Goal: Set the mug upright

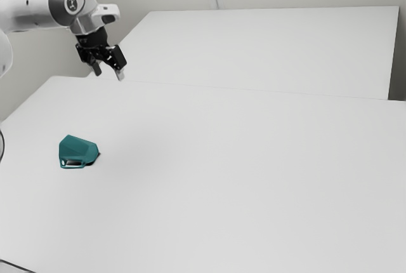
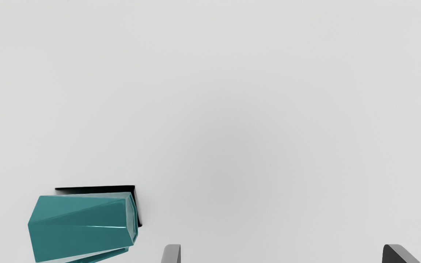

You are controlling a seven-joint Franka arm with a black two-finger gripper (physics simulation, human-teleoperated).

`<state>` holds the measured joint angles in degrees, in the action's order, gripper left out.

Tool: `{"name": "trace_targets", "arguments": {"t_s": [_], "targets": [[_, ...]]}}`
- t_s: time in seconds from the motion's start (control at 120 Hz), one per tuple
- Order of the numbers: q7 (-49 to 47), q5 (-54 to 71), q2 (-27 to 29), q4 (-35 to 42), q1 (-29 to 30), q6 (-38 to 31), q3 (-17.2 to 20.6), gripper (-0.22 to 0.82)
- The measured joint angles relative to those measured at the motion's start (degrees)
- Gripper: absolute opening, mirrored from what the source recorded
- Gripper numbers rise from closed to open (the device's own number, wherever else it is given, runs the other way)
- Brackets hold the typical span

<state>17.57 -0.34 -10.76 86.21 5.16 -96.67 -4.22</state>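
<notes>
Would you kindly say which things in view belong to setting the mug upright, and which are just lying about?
For the job:
teal mug, lying on its side
open gripper, above the table
table, under the mug

Seemingly just lying about:
dark line, perhaps a cable, at the exterior view's lower left

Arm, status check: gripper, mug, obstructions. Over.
Gripper open and empty, raised above table. Mug lying on its side, not yet upright. No obstruction seen between gripper and mug.

Bright, even light, apparently from above, washes the table (image 1: 254,190), with a black shadow (image 2: 97,189) edging the mug (image 2: 82,226).
</notes>
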Motion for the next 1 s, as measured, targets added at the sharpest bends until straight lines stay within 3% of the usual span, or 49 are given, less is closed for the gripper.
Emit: {"name": "trace_targets", "arguments": {"t_s": [0.167,0.417,0.567,0.733,0.883,1.0], "targets": [[0.6,-1.6,1.0,2.3,-0.2,-2.2,-1.4,0.6],[-0.4,-4.3,14.5,25.5,0.8,-14.9,-2.9,0.6],[0.3,-10.3,17.7,33.2,10.9,-23.7,-2.2,0.6],[9.4,-30.9,12.4,33.8,24.5,-29.5,3.7,0.6],[21.6,-44.2,5.9,32.1,47.1,-29.0,21.2,0.6],[31.0,-47.8,1.3,30.6,56.8,-26.8,31.7,0.6]]}}
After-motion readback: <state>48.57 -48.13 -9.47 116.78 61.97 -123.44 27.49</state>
